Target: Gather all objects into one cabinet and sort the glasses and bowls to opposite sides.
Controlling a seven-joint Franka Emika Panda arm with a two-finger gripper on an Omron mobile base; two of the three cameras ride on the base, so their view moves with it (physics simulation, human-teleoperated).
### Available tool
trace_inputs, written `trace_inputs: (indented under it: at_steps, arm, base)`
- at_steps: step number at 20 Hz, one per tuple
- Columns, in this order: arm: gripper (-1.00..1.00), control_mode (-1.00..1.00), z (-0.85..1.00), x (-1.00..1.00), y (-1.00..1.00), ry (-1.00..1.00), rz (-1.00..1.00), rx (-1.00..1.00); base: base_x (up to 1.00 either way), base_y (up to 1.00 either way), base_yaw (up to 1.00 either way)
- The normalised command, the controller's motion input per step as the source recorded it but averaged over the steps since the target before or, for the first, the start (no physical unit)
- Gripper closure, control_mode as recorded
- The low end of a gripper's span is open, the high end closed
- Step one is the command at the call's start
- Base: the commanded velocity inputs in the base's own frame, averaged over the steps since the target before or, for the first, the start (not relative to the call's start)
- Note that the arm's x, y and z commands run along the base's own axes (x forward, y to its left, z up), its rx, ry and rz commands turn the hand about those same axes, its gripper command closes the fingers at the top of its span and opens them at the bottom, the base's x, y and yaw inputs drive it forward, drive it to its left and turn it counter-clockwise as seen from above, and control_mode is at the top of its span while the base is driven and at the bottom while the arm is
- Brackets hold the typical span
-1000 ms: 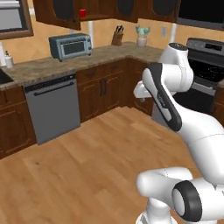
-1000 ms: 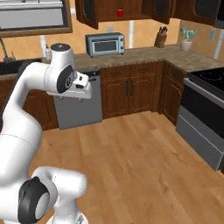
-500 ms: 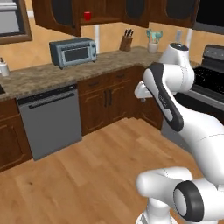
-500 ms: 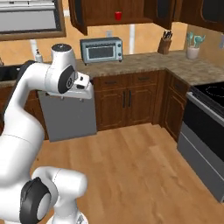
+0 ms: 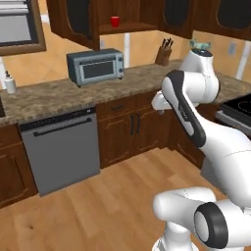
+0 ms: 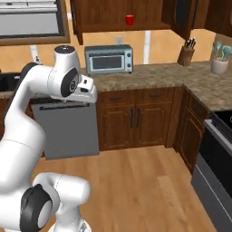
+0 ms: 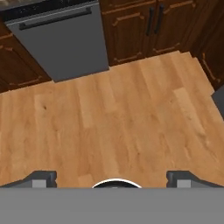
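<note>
Nearest, the gripper [image 7: 112,178] is hanging over bare wooden floor [image 7: 118,118] with its jaws spread wide and holding nothing. By my reading the robot is in the approach step, not yet within reach of anything. Beyond the floor, the grey dishwasher [image 5: 61,147] is standing under the counter [image 5: 54,93], and the toaster oven [image 5: 95,66] is sitting on that counter. Above the toaster oven, the open cabinet [image 5: 125,27] is holding one red cup [image 5: 114,21] on its shelf. The next move probably calls for closing in and raising the arm.
</note>
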Motion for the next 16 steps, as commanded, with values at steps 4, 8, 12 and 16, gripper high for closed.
trace_inputs:
  at_steps: [4,8,12,16]
  arm:
    - [-1.0,1.0,0.0,0.0,0.0,0.0,0.0,0.0]
    - [-1.0,1.0,0.0,0.0,0.0,0.0,0.0,0.0]
    - [-1.0,1.0,0.0,0.0,0.0,0.0,0.0,0.0]
    - [-1.0,1.0,0.0,0.0,0.0,0.0,0.0,0.0]
  base:
    - [1.0,-0.52,0.32]
    - [1.0,-0.63,0.31]
    - [1.0,-0.62,0.26]
    - [1.0,-0.42,0.24]
